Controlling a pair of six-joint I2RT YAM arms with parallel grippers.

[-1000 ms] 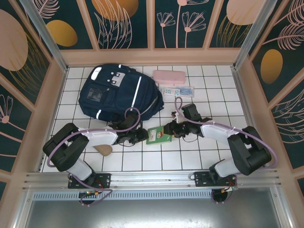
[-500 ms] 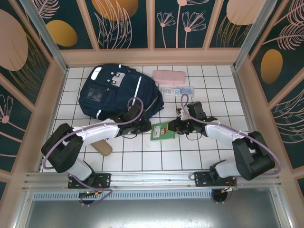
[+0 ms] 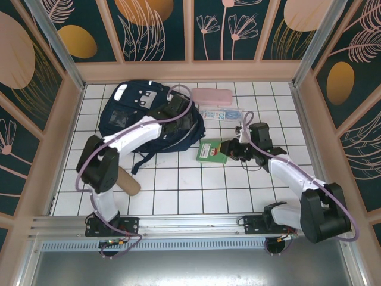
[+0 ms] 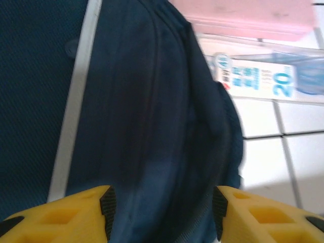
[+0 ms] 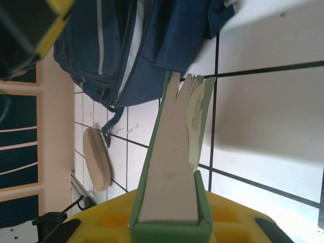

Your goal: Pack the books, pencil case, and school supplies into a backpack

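Backpack (image 3: 143,119) lies toward the worktop's (image 3: 178,196) far-left corner. The left claw (image 4: 162,212) hangs over it, jaws apart and empty, probably to open its mouth. The right claw (image 5: 169,217) pinches the green book (image 5: 172,152) by its spine, ready alongside.

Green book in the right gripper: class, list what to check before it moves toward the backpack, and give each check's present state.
1. Green book clamped in right gripper: ok.
2. Book's pages shut: not ok, the free edge fans open.
3. Backpack mouth open: cannot tell.
4. Left gripper gripping backpack fabric: not ok, jaws apart over it.
5. Tiles between book and backpack free: ok.
6. Pink pencil case and transparent packet out of the way: ok, both lie farther back.
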